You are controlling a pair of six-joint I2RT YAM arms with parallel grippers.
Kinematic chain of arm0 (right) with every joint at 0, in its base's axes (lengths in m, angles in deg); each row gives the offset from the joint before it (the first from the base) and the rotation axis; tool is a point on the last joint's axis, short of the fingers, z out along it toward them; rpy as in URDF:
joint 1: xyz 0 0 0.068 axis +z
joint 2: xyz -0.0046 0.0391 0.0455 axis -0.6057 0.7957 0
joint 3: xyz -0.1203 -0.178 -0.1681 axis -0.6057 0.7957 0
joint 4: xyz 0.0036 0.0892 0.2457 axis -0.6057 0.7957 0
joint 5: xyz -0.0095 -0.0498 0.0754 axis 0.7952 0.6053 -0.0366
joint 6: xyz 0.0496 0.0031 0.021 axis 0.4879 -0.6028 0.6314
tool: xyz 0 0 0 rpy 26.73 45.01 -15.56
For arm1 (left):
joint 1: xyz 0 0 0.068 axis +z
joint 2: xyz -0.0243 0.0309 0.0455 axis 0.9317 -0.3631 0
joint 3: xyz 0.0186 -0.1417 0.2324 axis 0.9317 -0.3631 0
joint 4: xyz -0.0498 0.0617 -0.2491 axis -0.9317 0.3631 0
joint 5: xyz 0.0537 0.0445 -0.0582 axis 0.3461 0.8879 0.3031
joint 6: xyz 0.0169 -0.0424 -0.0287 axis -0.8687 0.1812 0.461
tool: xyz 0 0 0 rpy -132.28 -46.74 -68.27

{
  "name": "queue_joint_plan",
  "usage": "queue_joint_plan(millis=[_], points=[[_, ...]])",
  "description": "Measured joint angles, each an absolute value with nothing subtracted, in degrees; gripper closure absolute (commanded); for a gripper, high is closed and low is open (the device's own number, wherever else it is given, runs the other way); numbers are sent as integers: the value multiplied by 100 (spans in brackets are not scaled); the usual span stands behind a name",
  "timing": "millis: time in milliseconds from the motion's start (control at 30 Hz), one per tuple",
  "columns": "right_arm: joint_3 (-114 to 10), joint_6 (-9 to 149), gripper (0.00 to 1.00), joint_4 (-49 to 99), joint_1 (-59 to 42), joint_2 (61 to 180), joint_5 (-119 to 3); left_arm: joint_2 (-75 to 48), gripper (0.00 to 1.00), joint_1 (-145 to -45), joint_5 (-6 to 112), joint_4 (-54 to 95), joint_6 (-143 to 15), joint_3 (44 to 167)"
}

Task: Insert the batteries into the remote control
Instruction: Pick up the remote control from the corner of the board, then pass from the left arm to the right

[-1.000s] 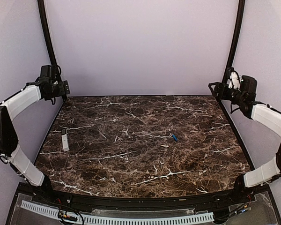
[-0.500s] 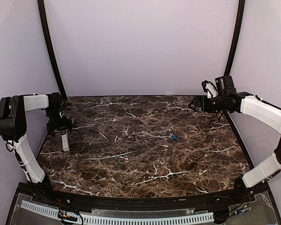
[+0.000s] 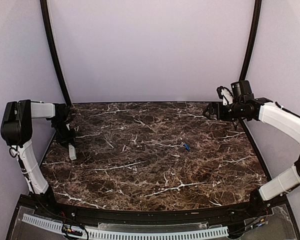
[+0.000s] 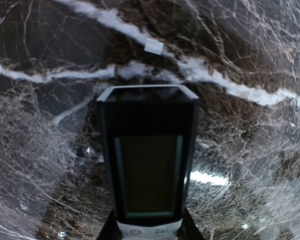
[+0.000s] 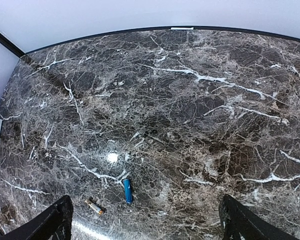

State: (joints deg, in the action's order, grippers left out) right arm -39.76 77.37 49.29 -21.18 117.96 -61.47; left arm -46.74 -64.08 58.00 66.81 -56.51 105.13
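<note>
1. Left side. My left gripper is down at the left edge of the marble table, directly over the far end of the remote control. In the left wrist view the remote control fills the centre, display side up, with a dark finger on each flank of its lower end. The jaws straddle the body. I cannot tell from either view whether they are pressing on it or only bracketing it, nor whether the remote has left the surface.

2. Centre. The blue battery lies on the table right of centre, well apart from the remote control. The right wrist view shows the blue battery with a second, gold-and-dark cell just beside it, the two not touching.

3. Right side. My right gripper hangs above the far right of the table, holding nothing. Its fingers stand wide apart in the wrist view, with both cells in the frame between them.

4. Step in hand, as I judge it: securing the remote control with the left arm while the right arm lines up on a battery. No battery is loaded yet.

5. Next move requires: confirm the left grip, expose the battery slot, then lower the right gripper over one cell only. The cells are small and round and may roll when touched.
</note>
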Motion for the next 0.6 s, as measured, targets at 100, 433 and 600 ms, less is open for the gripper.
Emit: queue_joint_plan(millis=[100,433,600], points=[[-3976,7735,2,4966,-2116,11799,-6182,-4600,100,-6415,5741,6587,-5618,10478],[-4225,7180,2,4811,-1167,11519,-7487,-1476,100,-8679,5428,4091,-5909,10059],[-4820,6738,2,4127,330,11490,-8344,-49,100,-10124,4397,1483,-6106,9471]])
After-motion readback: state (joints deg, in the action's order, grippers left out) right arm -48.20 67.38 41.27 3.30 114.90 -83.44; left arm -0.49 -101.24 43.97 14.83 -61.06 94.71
